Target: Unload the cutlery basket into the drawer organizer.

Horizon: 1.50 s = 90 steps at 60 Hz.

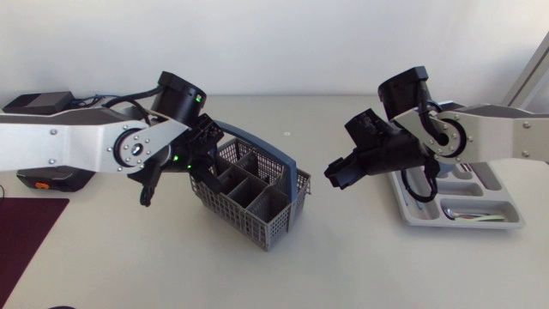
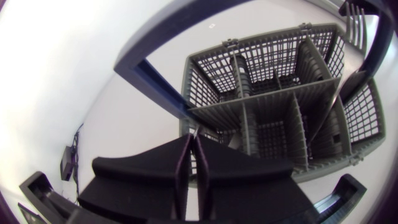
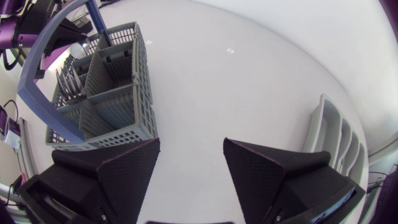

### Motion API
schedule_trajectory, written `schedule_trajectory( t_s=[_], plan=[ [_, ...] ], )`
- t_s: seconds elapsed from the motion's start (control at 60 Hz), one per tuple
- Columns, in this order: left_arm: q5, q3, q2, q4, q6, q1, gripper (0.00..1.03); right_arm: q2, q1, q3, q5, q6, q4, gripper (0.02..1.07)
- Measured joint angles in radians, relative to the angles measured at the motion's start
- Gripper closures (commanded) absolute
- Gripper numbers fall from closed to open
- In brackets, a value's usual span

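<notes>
**Desk:** Cutlery basket (image 1: 257, 206), grey with a blue handle (image 1: 273, 158), is standing in the middle of the table (image 1: 360, 257) between both arms, its long side running on a slant from far left to near right. Which arm is nearer?

**Photographer:** The left. The left gripper (image 2: 190, 148) is sitting at the basket's left rim, fingers pressed almost together. Whether they are pinching the wall is not showing. The right gripper (image 3: 190, 149) is hovering off the basket's right end, apart from it, fingers spread wide and holding nothing.

**Desk:** And the drop point?

**Photographer:** The drawer organizer (image 1: 506, 223) is lying at the far right, partly under the right arm, with some cutlery in its near tray. By my reading, the right arm is waiting while the left arm works at the basket.

**Desk:** What is left inside?

**Photographer:** Hard to say. Tines (image 3: 67, 87) seem to be poking up in one compartment. The handle and dividers are hiding the rest.
</notes>
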Motion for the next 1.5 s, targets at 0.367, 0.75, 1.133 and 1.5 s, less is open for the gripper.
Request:
schedule_trajectory(
  t_s=[0.367,0.75,1.133,1.5],
  plan=[
    [-0.023,-0.059,-0.263,0.105,0.033,-0.010,1.00,-0.068,0.000,-0.037,0.003,-0.001,0.000,0.33],
    [0.241,0.078,-0.398,-0.106,-0.182,-0.007,1.00,-0.334,0.016,-0.063,-0.046,-0.008,-0.051,0.33],
    [0.514,0.266,-0.209,-0.253,-0.401,-0.034,1.00,-0.426,0.185,-0.004,-0.069,0.008,-0.122,0.33],
    [0.677,0.338,-0.094,-0.314,-0.491,-0.033,1.00,-0.333,0.305,0.090,-0.048,0.027,-0.131,0.33]
  ],
)
